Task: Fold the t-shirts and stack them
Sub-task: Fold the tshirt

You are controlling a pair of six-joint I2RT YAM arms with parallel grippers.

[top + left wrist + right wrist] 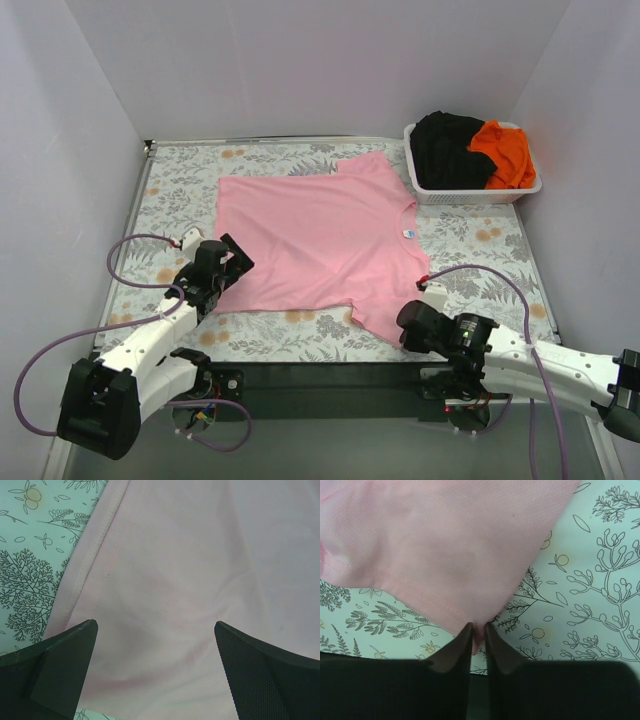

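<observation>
A light pink t-shirt (320, 235) lies spread flat in the middle of the floral mat. My right gripper (408, 328) sits at its near sleeve corner. In the right wrist view the pink t-shirt (450, 555) has that corner pinched between the right gripper (478, 632) fingers, which are shut on the cloth. My left gripper (232, 262) hovers over the shirt's near left hem. The left wrist view shows the left gripper (156, 630) wide open, with pink t-shirt (190, 570) cloth beneath and nothing between the fingers. A black t-shirt (450, 148) and an orange t-shirt (505, 152) lie bunched in the basket.
A white lattice basket (470, 192) stands at the back right corner of the mat. The floral mat (180, 190) shows around the shirt on every side. White walls enclose the table at the left, back and right.
</observation>
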